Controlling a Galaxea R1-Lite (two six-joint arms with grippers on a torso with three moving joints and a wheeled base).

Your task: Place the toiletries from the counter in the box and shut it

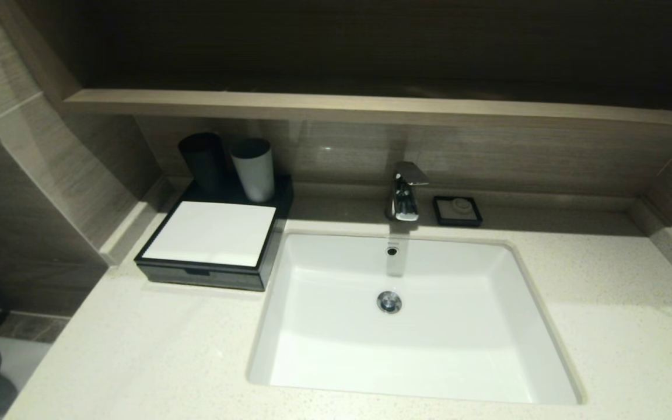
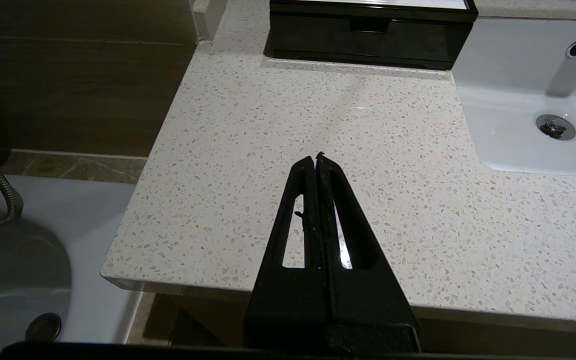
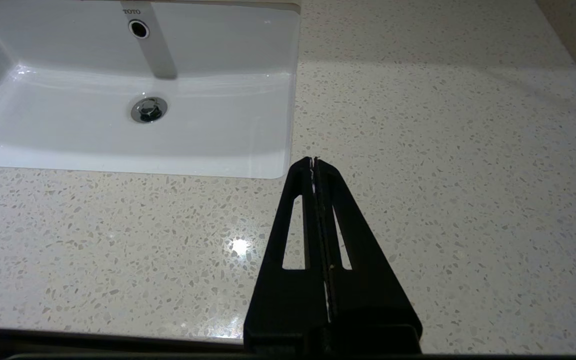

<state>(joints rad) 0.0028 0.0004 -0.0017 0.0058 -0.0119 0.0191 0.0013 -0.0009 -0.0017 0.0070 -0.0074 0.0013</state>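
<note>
While both arms sit parked off the desk's near edge, out of the head view, each wrist camera shows its own jaws pressed together with nothing between them. Left gripper (image 2: 315,156) hangs over bare speckled desk (image 2: 248,150) near the near-left corner, pointing toward the box (image 2: 368,35). Right gripper (image 3: 313,160) hangs over the near-right part of the desk (image 3: 443,150), just beside the basin (image 3: 133,135) and its right rim.

Box (image 1: 210,245) sits at the far-left corner of the desk (image 1: 137,350), touching the basin's left rim line, white panel (image 1: 212,232) flat on top. Drawer (image 2: 363,37) front is flush with the box body, pushed in. No packet or sachets show on the desk in any view; whether they are inside the box cannot be told.

Black cup (image 1: 202,160) and white cup (image 1: 252,169) stand upright side by side on the box's rear part, against the far wall. Basin (image 1: 406,326) is set into the desk middle, drain (image 1: 389,301) at its centre. Tap (image 1: 406,192) stands at the far edge behind the basin, with the soap dish (image 1: 457,210) just beside it toward the right. Wood ledge (image 1: 371,108) runs along the wall above the far edge.
</note>
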